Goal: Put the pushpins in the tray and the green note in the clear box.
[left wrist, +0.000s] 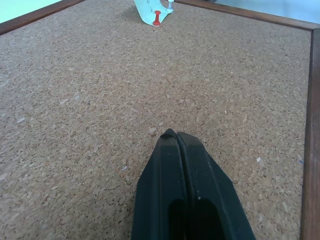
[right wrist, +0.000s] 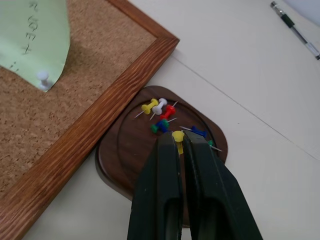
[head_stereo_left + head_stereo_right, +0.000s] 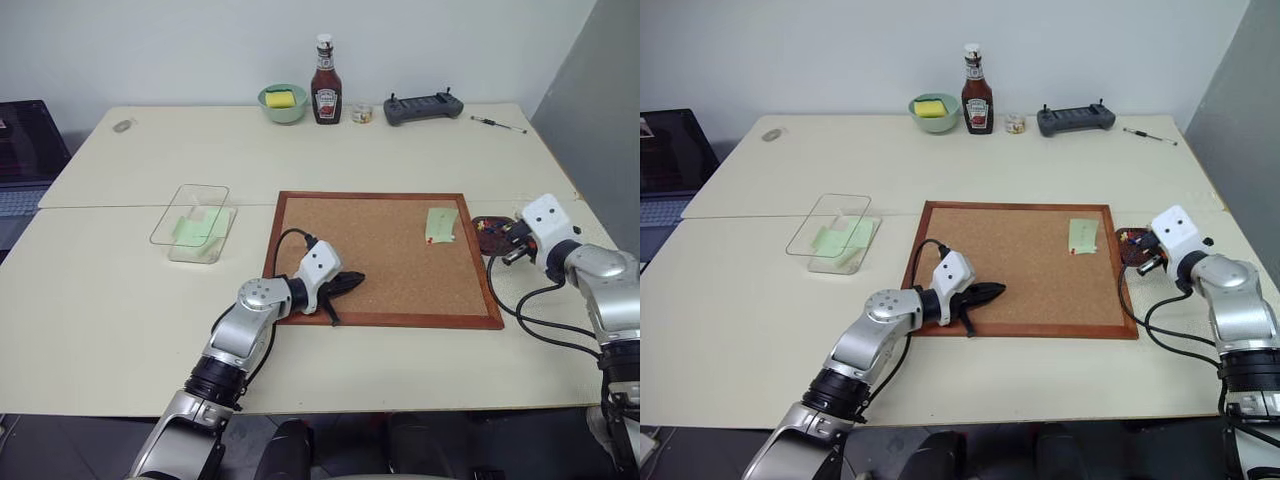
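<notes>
My right gripper hangs just above the dark brown tray, shut on a yellow pushpin. Several more pushpins, among them yellow, white and red ones, lie in the tray off the corkboard's right edge. The green note lies on the corkboard near that edge, held by a red pin and a white pin. My left gripper is shut and empty, low over the board's near-left part. The clear box stands left of the board.
Pale green sheets lie in the clear box. At the table's back stand a pale green bowl holding a yellow sponge, a ketchup bottle, a small jar, a black controller and a pen. A laptop sits far left.
</notes>
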Controlling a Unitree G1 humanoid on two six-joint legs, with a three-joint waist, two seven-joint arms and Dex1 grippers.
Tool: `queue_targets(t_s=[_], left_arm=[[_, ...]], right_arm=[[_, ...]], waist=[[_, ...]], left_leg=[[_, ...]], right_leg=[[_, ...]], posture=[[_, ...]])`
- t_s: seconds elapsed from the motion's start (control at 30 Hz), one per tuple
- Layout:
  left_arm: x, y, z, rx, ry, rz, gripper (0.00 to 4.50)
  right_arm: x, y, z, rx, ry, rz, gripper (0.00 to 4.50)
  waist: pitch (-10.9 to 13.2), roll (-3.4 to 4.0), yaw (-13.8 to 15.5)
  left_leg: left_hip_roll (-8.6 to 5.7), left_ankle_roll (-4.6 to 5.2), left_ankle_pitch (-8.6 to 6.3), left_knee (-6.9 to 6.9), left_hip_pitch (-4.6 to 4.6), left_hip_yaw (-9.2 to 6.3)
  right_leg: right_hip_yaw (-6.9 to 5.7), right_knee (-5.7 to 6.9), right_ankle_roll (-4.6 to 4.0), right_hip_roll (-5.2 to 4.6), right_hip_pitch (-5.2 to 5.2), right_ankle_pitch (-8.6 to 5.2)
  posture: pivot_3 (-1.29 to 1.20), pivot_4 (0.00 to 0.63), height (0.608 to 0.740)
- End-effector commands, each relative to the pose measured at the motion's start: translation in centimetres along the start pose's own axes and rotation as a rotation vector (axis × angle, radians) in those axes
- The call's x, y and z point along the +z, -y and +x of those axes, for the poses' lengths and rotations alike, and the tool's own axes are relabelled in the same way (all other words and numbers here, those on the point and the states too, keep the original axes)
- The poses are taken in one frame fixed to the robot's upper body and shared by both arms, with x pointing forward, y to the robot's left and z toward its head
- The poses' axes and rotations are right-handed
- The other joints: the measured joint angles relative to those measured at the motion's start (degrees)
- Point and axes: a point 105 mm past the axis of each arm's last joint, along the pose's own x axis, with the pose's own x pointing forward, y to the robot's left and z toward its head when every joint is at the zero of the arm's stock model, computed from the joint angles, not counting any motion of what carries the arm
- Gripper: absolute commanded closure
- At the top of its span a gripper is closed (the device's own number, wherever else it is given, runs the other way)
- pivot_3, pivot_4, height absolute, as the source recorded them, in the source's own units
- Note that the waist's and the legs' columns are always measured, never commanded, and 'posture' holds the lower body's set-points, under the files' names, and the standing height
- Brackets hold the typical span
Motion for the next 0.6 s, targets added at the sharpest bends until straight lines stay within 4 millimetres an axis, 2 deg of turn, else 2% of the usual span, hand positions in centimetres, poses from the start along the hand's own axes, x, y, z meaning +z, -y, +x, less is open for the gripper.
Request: queue_targets(t_s=[0.03, 0.1, 0.17, 0.2, 0.27, 0.3, 0.43, 0.57, 0.6], left_arm=[[-1.2, 0.9, 0.3, -0.036, -0.042, -0.023, 4.50], [-1.2, 0.9, 0.3, -0.033, -0.043, -0.022, 4.50], [-1.2, 0.8, 0.2, -0.028, -0.042, -0.022, 4.50], [-1.2, 0.8, 0.2, -0.026, -0.042, -0.022, 4.50], [-1.2, 0.7, 0.1, -0.024, -0.042, -0.022, 4.50], [-1.3, 0.7, 0.1, -0.024, -0.043, -0.023, 4.50], [-1.3, 0.7, 0.1, -0.024, -0.044, -0.020, 4.50], [-1.2, 0.5, 0.1, -0.026, -0.045, -0.016, 4.50], [-1.1, 0.5, 0.1, -0.026, -0.045, -0.015, 4.50]], right_arm=[[0.9, 1.0, 0.4, -0.043, 0.025, -0.026, 4.43], [0.6, 1.0, 0.6, -0.042, 0.011, -0.026, 4.43], [0.4, 1.1, 0.8, -0.041, 0.000, -0.028, 3.95], [0.3, 1.2, 0.8, -0.042, 0.000, -0.026, 3.93], [0.3, 1.2, 0.8, -0.043, 0.003, -0.024, 3.37], [0.3, 1.3, 0.8, -0.044, 0.005, -0.024, 3.29], [0.4, 1.6, 0.7, -0.063, 0.013, -0.029, 2.43], [1.3, 2.1, 0.2, -0.078, 0.054, -0.008, 1.57], [1.9, 1.6, 0.0, -0.036, 0.085, 0.022, 1.42]], waist=[[0.0, 0.00, 0.0], [0.0, 0.00, 0.0], [0.0, 0.00, 0.0], [0.0, 0.00, 0.0], [0.0, 0.00, 0.1], [0.0, 0.00, 0.1], [0.0, 0.00, 0.1], [0.0, 0.00, 0.1], [0.0, 0.00, 0.1]], left_leg=[[0.00, 0.00, 0.00, 0.00, 0.00, 0.00], [0.00, 0.00, 0.00, -0.01, 0.00, -0.01], [0.00, 0.00, 0.00, -0.01, 0.00, 0.00], [0.00, 0.00, 0.00, -0.01, 0.00, -0.01], [0.00, 0.00, 0.00, -0.01, 0.00, -0.01], [0.00, 0.00, 0.00, -0.01, 0.00, -0.01], [0.00, 0.00, 0.00, -0.01, 0.00, 0.00], [0.00, 0.00, 0.00, -0.01, 0.00, -0.01], [0.00, 0.00, 0.00, -0.01, 0.00, 0.00]], right_leg=[[0.01, 0.00, 0.00, 0.00, -0.01, 0.00], [-0.01, 0.00, 0.00, 0.00, -0.01, 0.00], [0.01, 0.00, 0.00, 0.00, -0.01, 0.00], [0.00, -0.01, 0.00, 0.00, 0.00, 0.00], [-0.01, 0.00, 0.00, 0.00, 0.00, 0.00], [-0.01, -0.01, 0.00, 0.00, 0.00, 0.00], [0.00, -0.01, 0.00, 0.00, 0.00, 0.00], [0.00, -0.01, 0.00, 0.00, 0.00, 0.00], [0.00, -0.01, 0.00, 0.00, 0.00, 0.00]], posture=[[0.00, 0.150, 0.740], [0.00, 0.150, 0.740], [0.00, 0.150, 0.740], [0.00, 0.150, 0.740], [0.00, 0.150, 0.740], [0.00, 0.150, 0.740], [0.00, 0.150, 0.740], [0.00, 0.150, 0.740], [0.00, 0.150, 0.740]])
